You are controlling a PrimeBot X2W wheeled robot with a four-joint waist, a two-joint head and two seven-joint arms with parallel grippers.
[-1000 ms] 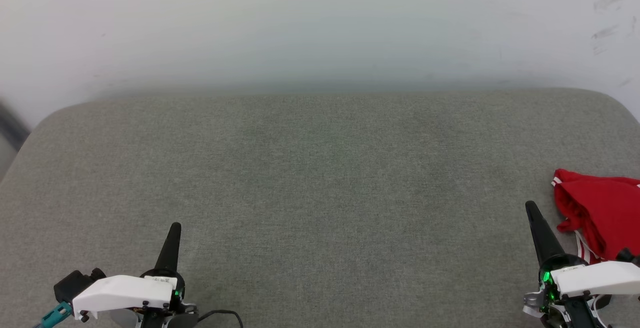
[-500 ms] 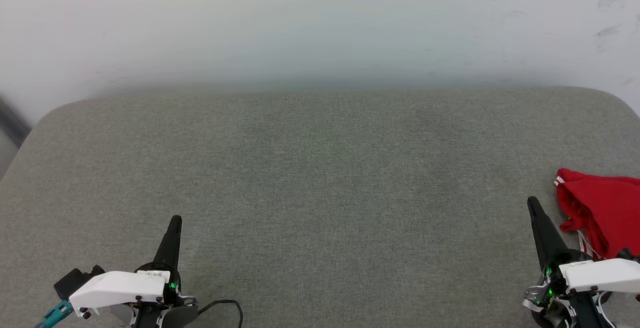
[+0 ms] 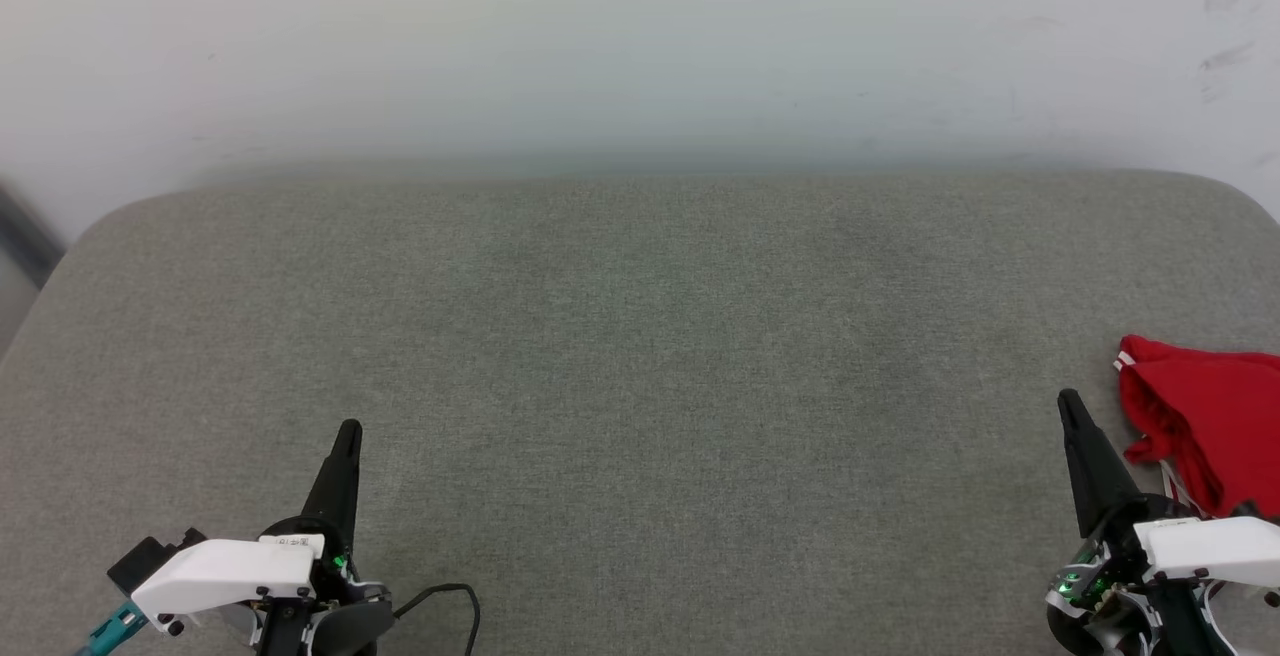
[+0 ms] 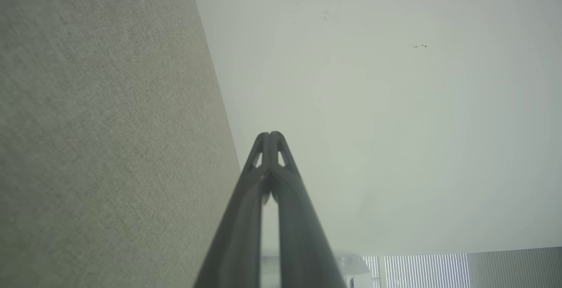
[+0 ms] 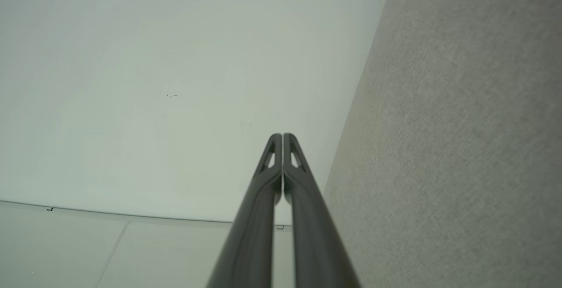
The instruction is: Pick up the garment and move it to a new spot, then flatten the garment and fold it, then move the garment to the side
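Garment [image 3: 1205, 411] bunched just right of right gripper [image 3: 1068, 403] fingertips, far from left gripper [image 3: 348, 431]; both clenched, empty.

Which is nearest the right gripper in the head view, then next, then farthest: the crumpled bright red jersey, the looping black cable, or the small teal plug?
1. The bright red jersey, just right of the right gripper.
2. The black cable, lower left.
3. The teal plug, bottom-left corner.
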